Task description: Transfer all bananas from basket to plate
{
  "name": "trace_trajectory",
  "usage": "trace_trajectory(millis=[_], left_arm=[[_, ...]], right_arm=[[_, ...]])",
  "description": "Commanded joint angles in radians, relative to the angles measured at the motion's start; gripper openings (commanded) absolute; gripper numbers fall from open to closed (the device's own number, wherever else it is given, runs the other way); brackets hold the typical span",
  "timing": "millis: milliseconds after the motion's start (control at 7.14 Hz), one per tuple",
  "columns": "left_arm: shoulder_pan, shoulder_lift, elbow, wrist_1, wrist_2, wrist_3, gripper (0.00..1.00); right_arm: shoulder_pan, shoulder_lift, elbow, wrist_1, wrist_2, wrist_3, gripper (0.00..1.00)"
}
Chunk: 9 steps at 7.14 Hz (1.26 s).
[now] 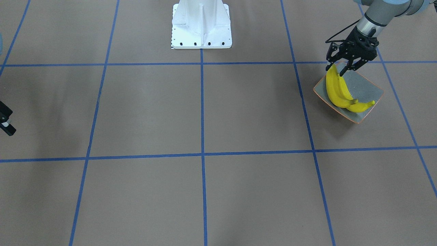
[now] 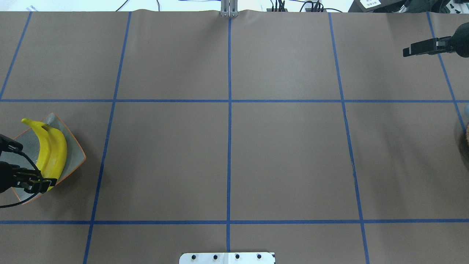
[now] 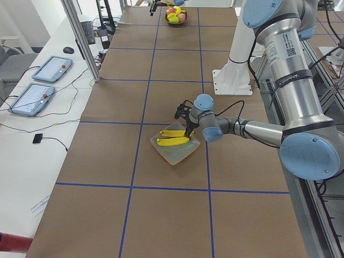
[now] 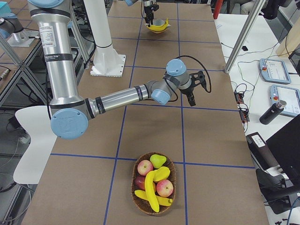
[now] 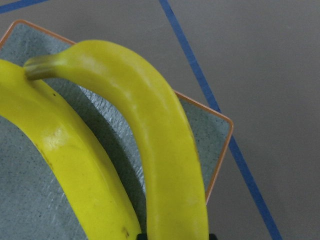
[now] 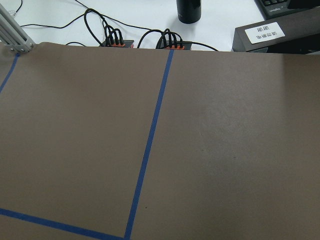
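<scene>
The plate [image 1: 367, 87] holds two bananas [image 1: 336, 92], lying side by side. My left gripper [image 1: 336, 70] is low over the plate's near corner, opening around the end of one banana [image 5: 160, 150], which leans on the other banana [image 5: 75, 170] and crosses the rim. In the overhead view this gripper [image 2: 44, 182] is at the banana's [image 2: 51, 150] near end. The basket [image 4: 154, 183] holds two more bananas [image 4: 151, 190]. My right gripper [image 2: 406, 52] hovers open and empty, away from the basket.
The basket also holds apples [image 4: 145, 167] and a green pear [image 4: 158, 161]. The robot's white base [image 1: 201, 24] stands at the table's middle edge. Blue tape lines [image 2: 229, 110] cross the brown table. Cables and tablets [image 3: 51, 69] lie beyond the far edge.
</scene>
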Motion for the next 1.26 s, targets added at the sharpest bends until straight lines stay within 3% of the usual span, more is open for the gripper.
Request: trace_trajectory(millis=[0, 280, 420, 840, 1120], left_arm=[[-0.024, -0.006, -0.014, -0.003, -0.053, 0.001, 1.00], [-0.295, -0.063, -0.025, -0.009, -0.364, 0.001, 1.00], [-0.403, -0.093, -0.025, -0.011, -0.483, 0.001, 1.00], [-0.416, -0.135, 0.001, -0.009, -0.484, 0.001, 1.00], [-0.415, -0.138, 0.001, -0.009, -0.484, 0.000, 1.00]], right_arm=[[0.000, -0.004, 0.000, 0.002, 0.004, 0.000, 1.00], [0.008, -0.037, 0.000, 0.010, 0.013, -0.009, 1.00], [0.031, -0.089, 0.000, 0.012, 0.030, -0.106, 1.00], [0.249, -0.283, -0.032, 0.004, 0.161, -0.512, 1.00], [0.397, -0.335, -0.148, 0.012, 0.222, -0.771, 1.00]])
